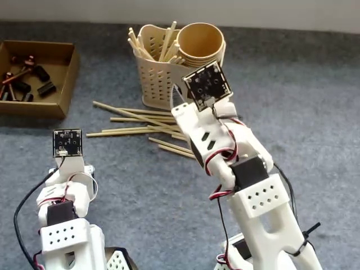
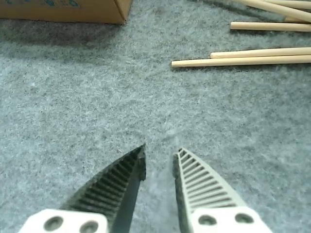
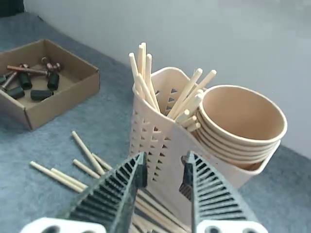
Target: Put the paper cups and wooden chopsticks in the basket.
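Note:
The cream perforated basket [image 1: 154, 79] [image 3: 160, 131] stands at the back of the grey carpet. It holds a stack of paper cups [image 1: 199, 42] [image 3: 240, 121] and several upright wooden chopsticks [image 3: 146, 73]. More chopsticks [image 1: 140, 121] [image 2: 243, 60] [image 3: 73, 170] lie scattered on the carpet in front of it. My right gripper [image 3: 165, 162] hovers open just in front of the basket's wall, with nothing between its fingers. Low over bare carpet, my left gripper [image 2: 160, 155] is slightly open and empty, a short way from the nearest loose chopsticks.
A shallow cardboard box [image 1: 36, 79] [image 3: 43, 82] [image 2: 63, 9] with small dark parts sits at the back left. The left arm [image 1: 64, 185] stands near the front left and the right arm [image 1: 236, 163] reaches across the middle toward the basket.

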{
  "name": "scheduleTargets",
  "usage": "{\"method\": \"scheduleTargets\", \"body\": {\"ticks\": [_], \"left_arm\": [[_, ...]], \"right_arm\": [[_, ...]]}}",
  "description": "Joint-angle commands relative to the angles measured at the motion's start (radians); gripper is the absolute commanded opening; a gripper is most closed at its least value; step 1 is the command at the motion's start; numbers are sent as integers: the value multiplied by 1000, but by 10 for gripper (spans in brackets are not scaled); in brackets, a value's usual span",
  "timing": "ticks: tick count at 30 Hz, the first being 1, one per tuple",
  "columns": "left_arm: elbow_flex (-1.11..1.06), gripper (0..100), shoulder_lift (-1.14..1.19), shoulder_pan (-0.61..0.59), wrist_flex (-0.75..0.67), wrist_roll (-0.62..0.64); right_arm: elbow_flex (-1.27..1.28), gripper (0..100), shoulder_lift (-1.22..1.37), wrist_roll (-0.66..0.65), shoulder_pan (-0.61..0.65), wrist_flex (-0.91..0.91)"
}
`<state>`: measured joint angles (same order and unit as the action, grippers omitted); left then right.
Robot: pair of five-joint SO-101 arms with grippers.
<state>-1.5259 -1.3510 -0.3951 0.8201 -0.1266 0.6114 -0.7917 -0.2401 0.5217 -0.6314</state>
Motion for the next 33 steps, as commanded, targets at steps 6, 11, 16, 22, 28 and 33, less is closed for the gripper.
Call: {"method": "scheduleTargets", "body": {"ticks": [6,11,16,22,28,33], "left_arm": [[2,102,-10,-13,-20,-9],[2,102,-10,-13,-20,-9],[2,102,-10,-13,-20,-9],[2,102,-10,-13,-20,-9],[2,103,-10,-13,-20,-9],[2,103,-10,-13,-20,-9]], "right_arm": [[-15,134,-35,-8,13,-239],[-5,134,-28,-12,30,-321],[53,134,30,-8,88,-328],[61,134,217,-12,97,-323],[21,134,343,-66,136,-326],[-73,134,490,-77,136,-326]]}}
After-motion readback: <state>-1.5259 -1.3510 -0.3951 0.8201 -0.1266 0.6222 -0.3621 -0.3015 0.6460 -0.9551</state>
